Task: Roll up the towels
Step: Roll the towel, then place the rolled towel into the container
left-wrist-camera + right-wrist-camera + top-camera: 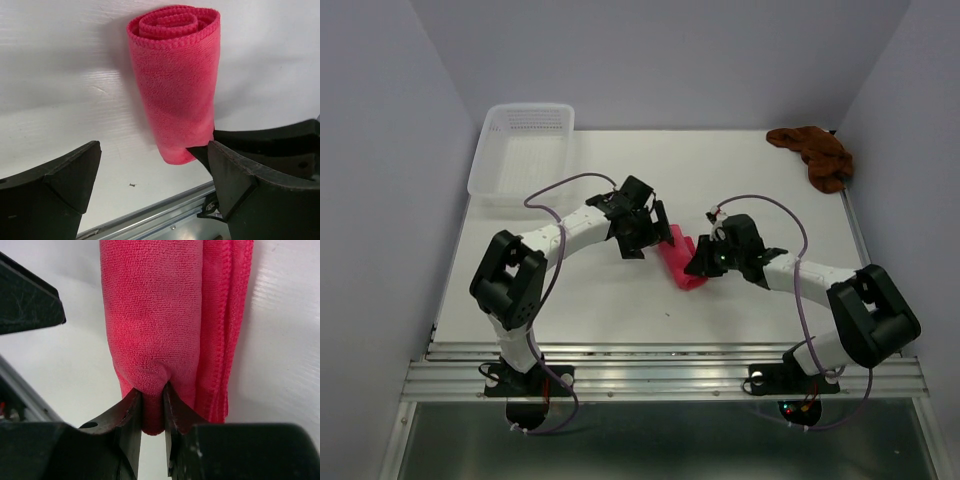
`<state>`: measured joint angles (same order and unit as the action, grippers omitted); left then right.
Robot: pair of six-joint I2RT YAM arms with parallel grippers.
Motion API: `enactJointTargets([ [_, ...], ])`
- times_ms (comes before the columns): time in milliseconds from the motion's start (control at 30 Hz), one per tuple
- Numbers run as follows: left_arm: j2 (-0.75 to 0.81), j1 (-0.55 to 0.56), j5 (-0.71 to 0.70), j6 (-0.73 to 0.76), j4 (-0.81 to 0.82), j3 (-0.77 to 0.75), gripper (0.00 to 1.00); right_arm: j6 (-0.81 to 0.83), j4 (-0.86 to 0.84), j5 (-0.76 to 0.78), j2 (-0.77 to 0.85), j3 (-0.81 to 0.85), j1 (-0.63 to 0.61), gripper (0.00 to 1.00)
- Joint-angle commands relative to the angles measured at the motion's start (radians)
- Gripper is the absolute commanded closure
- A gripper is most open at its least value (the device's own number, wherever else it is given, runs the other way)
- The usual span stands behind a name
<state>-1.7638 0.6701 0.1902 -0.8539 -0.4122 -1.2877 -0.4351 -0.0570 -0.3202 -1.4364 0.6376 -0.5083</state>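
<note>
Your pink towel [175,85] lies rolled between the claws; the right claw [152,397] pinches its end, the left claw [152,165] gapes empty. The brown towel [815,152], far beyond the right claw, lies unrolled.

Pink towel [681,264] rolled, centre; brown towel [817,155] crumpled, far right corner.

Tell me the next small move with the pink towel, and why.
Probably open the right gripper and back off: the pink towel it pinches looks fully rolled, the left gripper stands open beside it, and the brown towel lies crumpled, unrolled.
</note>
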Motion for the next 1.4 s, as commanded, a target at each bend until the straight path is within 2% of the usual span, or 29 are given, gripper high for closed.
enactJointTargets([
  [0, 0.044, 0.0, 0.058, 0.03, 0.095, 0.039, 0.01, -0.08, -0.072, -0.215, -0.044, -0.041, 0.092, 0.92],
  [200, 0.029, 0.006, 0.098, 0.032, 0.182, 0.062, 0.01, -0.09, -0.073, -0.394, -0.107, -0.049, 0.232, 0.92],
  [267, 0.014, 0.008, 0.121, 0.035, 0.216, 0.059, 0.01, -0.08, -0.073, -0.445, -0.125, -0.047, 0.241, 0.92],
  [433, -0.04, 0.009, 0.158, 0.049, 0.251, 0.024, 0.01, -0.09, -0.075, -0.514, -0.156, -0.042, 0.32, 0.92],
  [700, -0.103, 0.013, 0.21, 0.052, 0.28, 0.013, 0.01, -0.086, -0.073, -0.542, -0.193, -0.036, 0.33, 0.92],
  [900, -0.118, 0.034, 0.245, 0.004, 0.378, 0.047, 0.01, -0.086, -0.075, -0.539, -0.211, -0.035, 0.34, 0.92],
  [1033, -0.144, 0.045, 0.253, -0.022, 0.43, 0.079, 0.07, -0.085, -0.073, -0.54, -0.216, -0.035, 0.34, 0.92],
  [1100, -0.151, 0.045, 0.238, -0.033, 0.443, 0.088, 0.15, -0.082, -0.073, -0.543, -0.211, -0.038, 0.34, 0.92],
  [1233, -0.167, 0.045, 0.219, -0.03, 0.454, 0.102, 0.22, -0.08, -0.073, -0.551, -0.194, -0.036, 0.34, 0.92],
  [1367, -0.169, 0.045, 0.19, -0.036, 0.452, 0.117, 0.22, -0.08, -0.075, -0.56, -0.194, -0.036, 0.34, 0.92],
])
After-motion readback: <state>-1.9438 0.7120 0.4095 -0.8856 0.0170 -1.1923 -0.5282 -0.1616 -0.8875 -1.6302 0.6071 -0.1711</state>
